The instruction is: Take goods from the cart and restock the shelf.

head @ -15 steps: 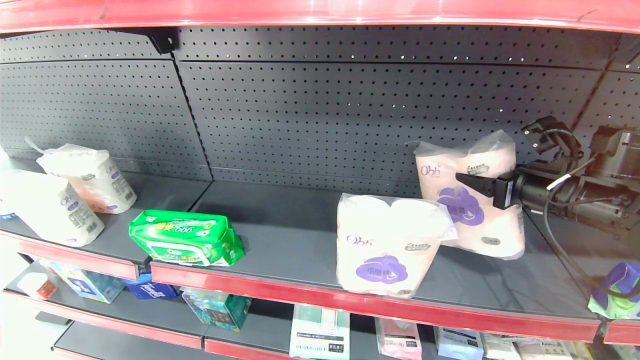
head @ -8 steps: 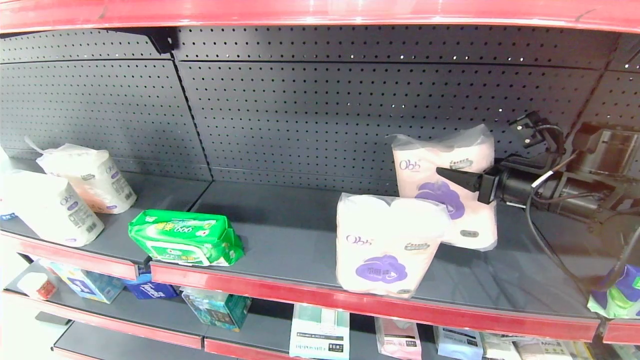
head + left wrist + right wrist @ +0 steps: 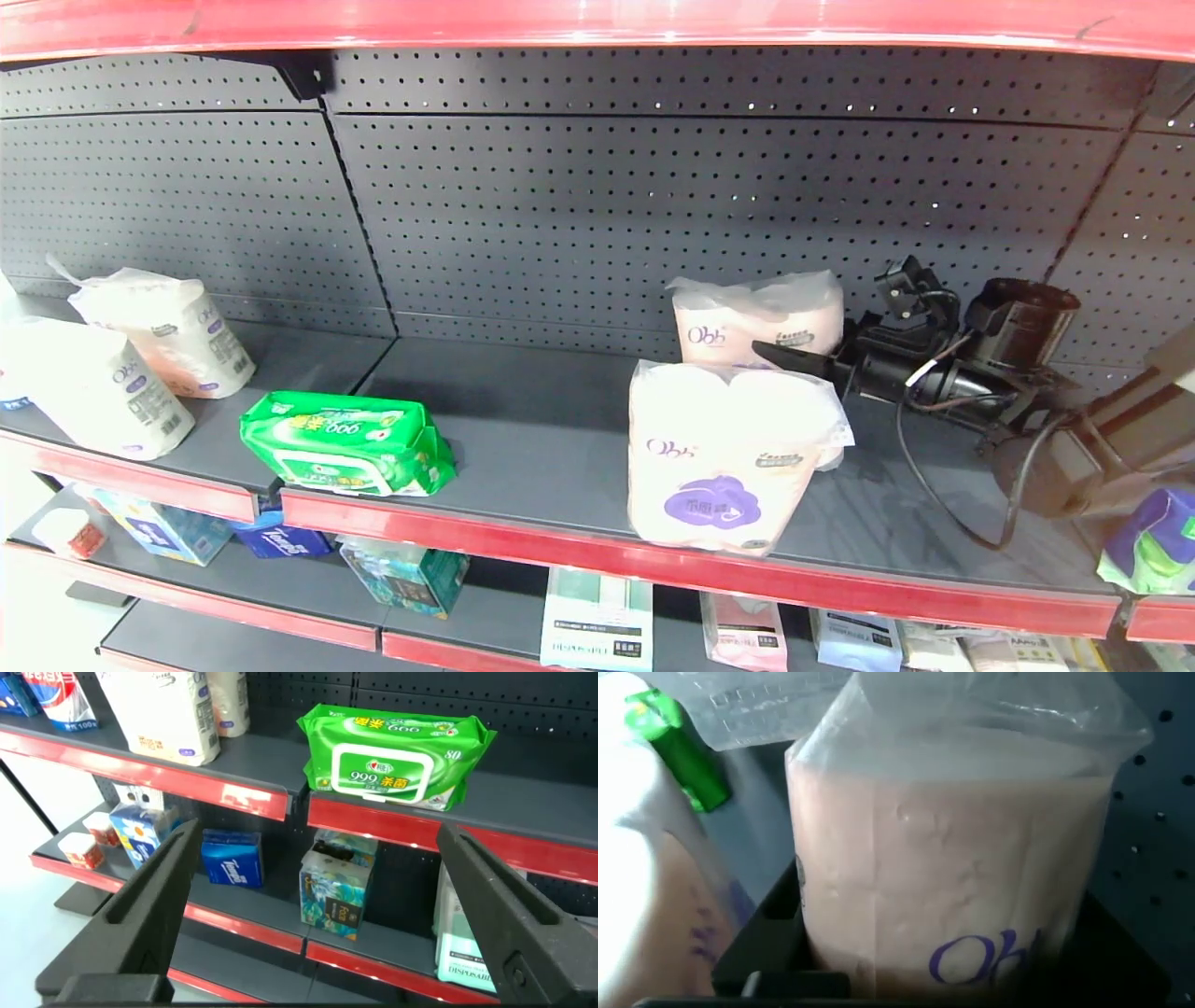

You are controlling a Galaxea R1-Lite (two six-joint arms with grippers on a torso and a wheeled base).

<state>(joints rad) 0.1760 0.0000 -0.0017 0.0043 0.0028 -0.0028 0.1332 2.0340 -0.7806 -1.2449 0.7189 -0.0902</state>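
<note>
A pink-white toilet-roll pack (image 3: 747, 313) with purple print stands at the back of the grey shelf (image 3: 541, 439), close to the perforated rear wall. My right gripper (image 3: 794, 355) is shut on it from the right. In the right wrist view the same pack (image 3: 952, 859) sits between the dark fingers (image 3: 766, 943). A matching pack (image 3: 724, 457) stands at the shelf's front edge, hiding the held pack's lower part. My left gripper (image 3: 322, 905) is open and holds nothing, down in front of the lower shelves below a green wipes pack (image 3: 397, 756).
The green wipes pack (image 3: 345, 443) lies near the front edge, left of centre. Two more roll packs (image 3: 159, 331) stand far left. A purple-green pack (image 3: 1153, 541) sits at the right edge. Boxed goods (image 3: 401, 574) fill the shelf below. A red upper shelf lip (image 3: 597, 23) overhangs.
My right arm has carried the roll pack leftward and deeper into the shelf, lowering it behind the front pack. Everything else has stayed put.
</note>
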